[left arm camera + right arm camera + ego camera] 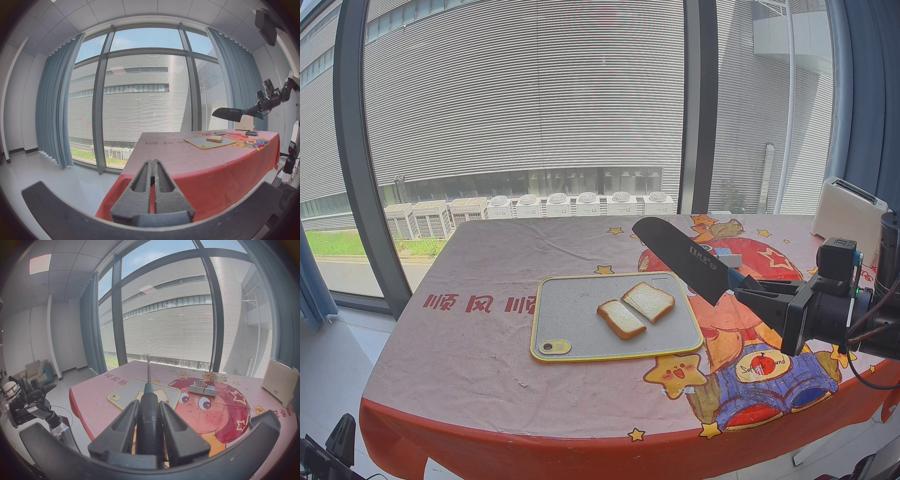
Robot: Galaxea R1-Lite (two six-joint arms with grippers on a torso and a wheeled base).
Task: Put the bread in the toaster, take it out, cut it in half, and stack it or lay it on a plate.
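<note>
Head view: right hand [751, 290] is up off the surface [487, 375], pinching the blue handle of a black knife [681, 257]. The blade sticks out ahead of the hand, tilted upward, in the air. Ahead of the hand and lower, under the blade's tip side, a cutting board [612, 354] lies flat. On it are the nearer bread half [620, 319] and the farther bread half [649, 301], both flat and just beside each other. A small white-and-blue block [728, 257] sits on the surface below the blade. The toaster [850, 215] stands behind the hand, near the surface's far corner.

Left wrist view: left hand [152, 164] has its fingers pressed together with nothing between them, low and outside the surface's near edge. The board and bread are well ahead of it, up on the surface. The knife hangs above them in the other hand.

Right wrist view: fingers clamp the knife handle from both sides, blade edge-on, pointing straight out. The board and bread are ahead, under the blade line. The toaster is off to the side, well apart.
</note>
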